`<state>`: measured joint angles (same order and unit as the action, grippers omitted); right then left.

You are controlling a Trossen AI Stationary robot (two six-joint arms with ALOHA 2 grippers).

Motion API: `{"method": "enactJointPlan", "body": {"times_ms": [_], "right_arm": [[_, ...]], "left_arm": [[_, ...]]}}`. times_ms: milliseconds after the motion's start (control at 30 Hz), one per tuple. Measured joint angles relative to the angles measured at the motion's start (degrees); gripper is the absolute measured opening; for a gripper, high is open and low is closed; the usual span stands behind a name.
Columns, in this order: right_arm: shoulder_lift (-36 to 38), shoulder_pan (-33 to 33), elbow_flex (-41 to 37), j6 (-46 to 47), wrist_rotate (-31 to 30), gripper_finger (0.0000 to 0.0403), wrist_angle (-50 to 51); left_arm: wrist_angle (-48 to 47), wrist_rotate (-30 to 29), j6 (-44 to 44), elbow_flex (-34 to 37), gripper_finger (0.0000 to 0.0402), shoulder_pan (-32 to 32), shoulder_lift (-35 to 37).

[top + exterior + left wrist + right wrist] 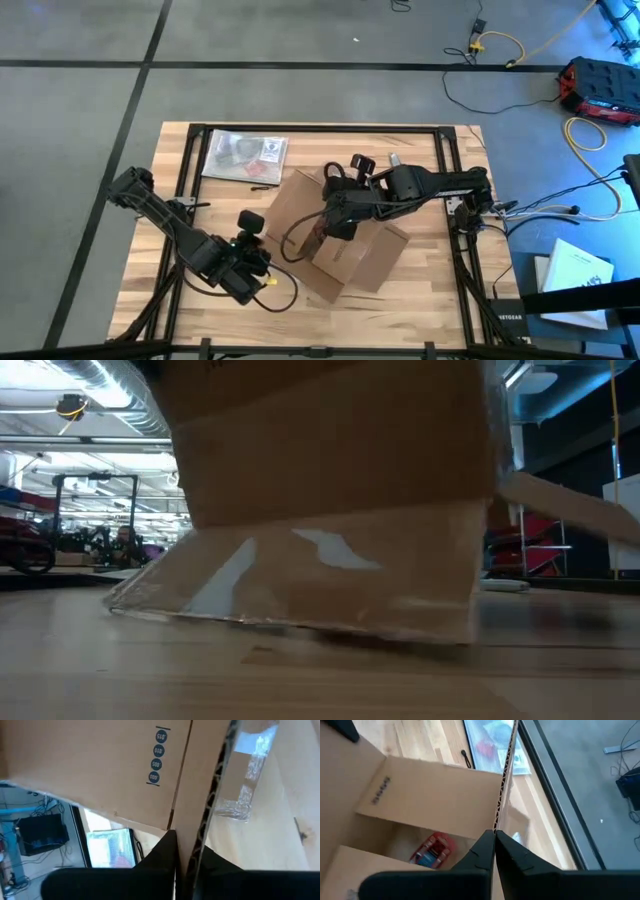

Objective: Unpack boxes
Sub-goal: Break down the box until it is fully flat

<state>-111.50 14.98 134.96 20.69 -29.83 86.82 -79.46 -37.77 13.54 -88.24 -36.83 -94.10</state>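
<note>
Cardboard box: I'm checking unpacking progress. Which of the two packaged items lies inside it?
The small red-and-blue item lies inside the box; the clear plastic bag lies outside on the table.

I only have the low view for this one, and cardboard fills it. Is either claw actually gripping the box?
Observer: Yes. The right claw is shut on the thin edge of a raised flap of the box.
Operator: And the left one?
Observer: The left claw pinches another flap edge, on the side toward the left arm.
Operator: Anything inside?
Observer: A small red-and-blue object lies on the box floor.
Operator: Anything else on the table?
Observer: A clear plastic bag lies flat near the far left corner, apart from both claws.
</note>
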Motion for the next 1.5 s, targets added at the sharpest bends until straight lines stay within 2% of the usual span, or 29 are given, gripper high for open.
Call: {"method": "enactJointPlan", "body": {"times_ms": [367,633,833,900,967,1033,1100,1300,1500], "right_arm": [[0.4,0.0,0.0,-5.1,1.9,0.0,0.8],[2.2,0.9,0.0,-7.1,7.0,0.0,3.2],[2.7,0.8,0.0,-7.5,12.9,0.0,1.5],[2.7,0.8,0.0,-10.3,16.3,0.0001,-1.3],[2.7,0.7,0.0,-12.6,22.3,0.0008,-3.8],[2.7,0.0,0.0,-14.7,29.6,0.0026,-5.3],[2.7,-0.1,0.0,-17.0,34.3,0.0053,-5.0],[1.9,0.0,0.0,-24.9,37.9,0.0162,-7.0],[-2.8,0.0,0.0,-25.3,44.3,0.0271,-12.9]], "left_arm": [[-10.6,-0.2,8.4,-1.8,0.0,-0.4,1.8],[-10.7,-0.1,10.1,-1.2,0.0,-0.3,2.0],[-10.6,-0.2,9.9,-1.2,0.0,-0.2,2.0],[-10.6,-0.2,9.8,-1.2,0.0,-0.2,2.0],[-10.6,-0.2,9.8,-1.2,0.0,-0.3,2.0],[-10.6,-0.2,9.5,-1.2,0.0,-0.7,2.0],[-10.6,-0.2,8.5,-1.2,0.0,-1.4,2.0],[-6.9,1.4,4.2,-1.2,0.0,-5.8,2.0],[-3.5,3.3,0.0,-1.2,0.0,-8.2,2.0]]}}
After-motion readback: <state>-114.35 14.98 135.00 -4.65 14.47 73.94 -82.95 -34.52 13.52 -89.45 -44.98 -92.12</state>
